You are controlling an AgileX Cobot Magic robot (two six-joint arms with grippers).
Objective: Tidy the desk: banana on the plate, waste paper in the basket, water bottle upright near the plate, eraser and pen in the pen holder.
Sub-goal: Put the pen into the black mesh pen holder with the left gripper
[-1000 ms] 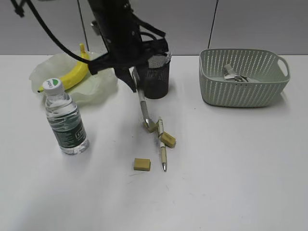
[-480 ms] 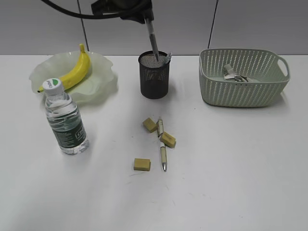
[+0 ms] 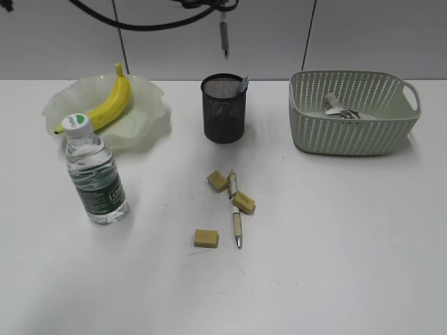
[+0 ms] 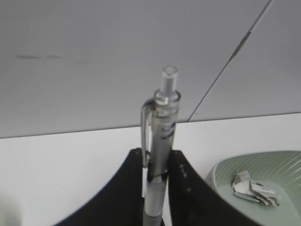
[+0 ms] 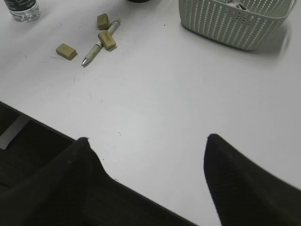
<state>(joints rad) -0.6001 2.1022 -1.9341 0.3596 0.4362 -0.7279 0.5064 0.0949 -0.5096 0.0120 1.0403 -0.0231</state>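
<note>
Banana [image 3: 112,101] on green plate [image 3: 150,125], water bottle [image 3: 94,173] upright nearby, left end effector [image 4: 157,188] clamping silver pen [image 4: 160,141] above pen holder [image 3: 224,109], erasers [image 3: 206,239] and second pen [image 3: 235,209] on worktop [image 3: 335,244], waste paper [image 3: 339,107] in basket [image 3: 353,132], right end effector [image 5: 146,155] wide open, empty.

Two black fingers [image 5: 61,183] stand wide apart over the white counter [image 5: 188,108]. Far off lie three tan erasers [image 5: 66,51] around a pen [image 5: 100,42]. A green basket [image 5: 235,23] sits at the top right.
</note>
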